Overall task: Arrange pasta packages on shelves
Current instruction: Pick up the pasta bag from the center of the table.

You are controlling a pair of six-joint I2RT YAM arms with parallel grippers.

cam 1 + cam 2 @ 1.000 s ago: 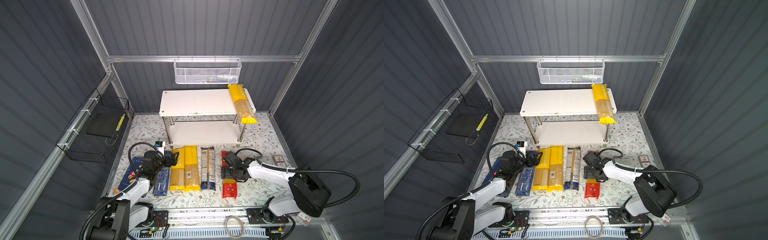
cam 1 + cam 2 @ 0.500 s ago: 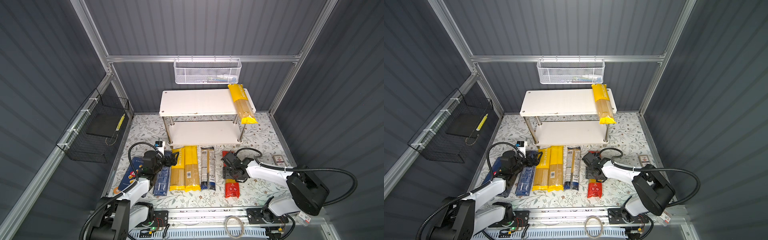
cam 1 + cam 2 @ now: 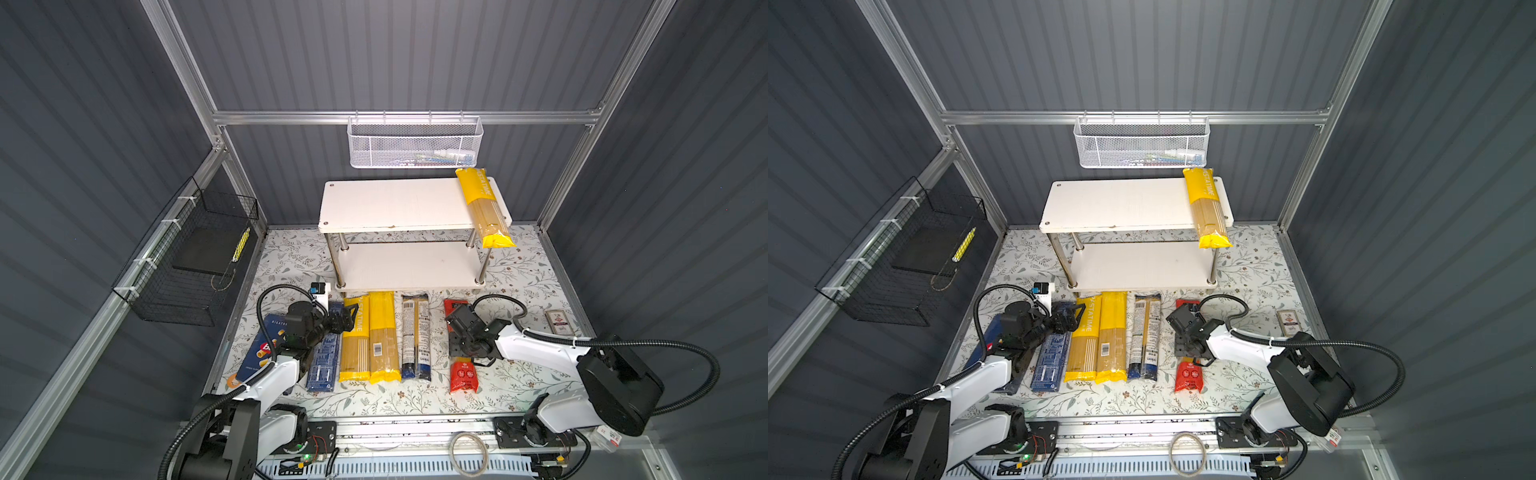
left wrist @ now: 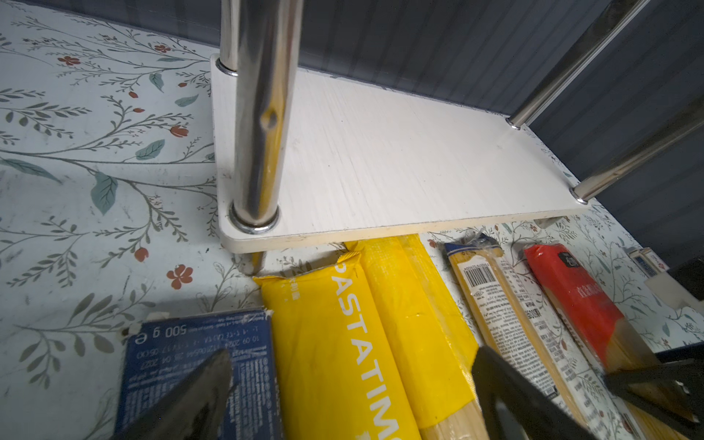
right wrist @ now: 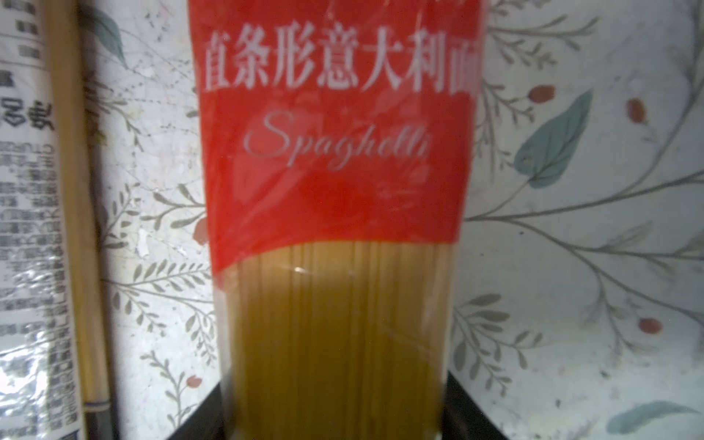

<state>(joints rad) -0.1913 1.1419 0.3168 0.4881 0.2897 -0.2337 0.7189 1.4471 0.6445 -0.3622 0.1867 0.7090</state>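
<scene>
The shelves [image 3: 395, 203] stand at the back, with one yellow spaghetti bag [image 3: 484, 212] lying across the top board's right end. On the mat in front lie a wide blue Barilla box [image 3: 259, 353], a narrow blue box [image 3: 322, 365], two yellow bags [image 3: 353, 345], a grey-and-dark-blue bag [image 3: 415, 336] and a red bag [image 3: 463, 374]. My left gripper [image 4: 352, 362] hangs open above the narrow blue box [image 4: 183, 343] and a yellow bag [image 4: 324, 324]. My right gripper [image 5: 335, 419] is shut on the red bag [image 5: 335, 152], its fingers [image 5: 202, 419] pressing both long sides.
A white mesh basket [image 3: 415, 141] hangs on the back wall above the shelves. A black wire basket [image 3: 187, 257] hangs on the left wall. A small card [image 3: 559, 322] lies on the mat at the right. The lower board [image 4: 381, 160] is bare.
The right gripper's jaws have narrowed from wide open onto the sides of the red bag. The left arm and the other packages have not moved.
</scene>
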